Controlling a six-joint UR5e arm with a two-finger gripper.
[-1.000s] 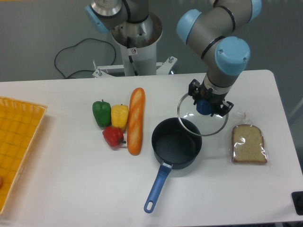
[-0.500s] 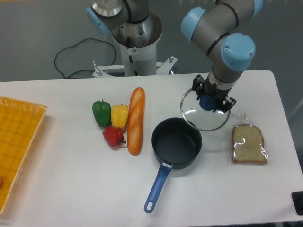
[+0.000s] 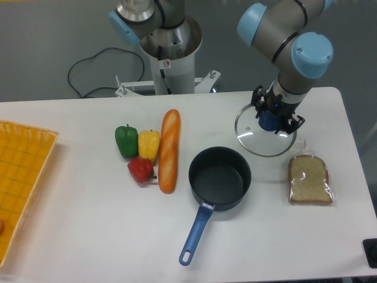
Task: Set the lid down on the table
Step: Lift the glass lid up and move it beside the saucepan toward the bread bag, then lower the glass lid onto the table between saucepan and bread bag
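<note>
The round clear glass lid [image 3: 259, 138] with a thin metal rim hangs from its blue knob, held over the white table [image 3: 88, 224] just right of and behind the pot. My gripper [image 3: 270, 119] is shut on the blue knob. The lid is clear of the dark saucepan [image 3: 219, 178], which stands open with its blue handle pointing to the front left. I cannot tell whether the lid's rim touches the table.
A bagged slice of bread [image 3: 308, 179] lies just right of the lid. A baguette [image 3: 169, 150] and green [image 3: 126, 140], yellow [image 3: 148, 145] and red [image 3: 141, 170] peppers lie left of the pot. A yellow woven tray [image 3: 20, 177] is at the left edge.
My gripper has carried the lid to the right and back, to a spot over the bare table between pot and bread.
</note>
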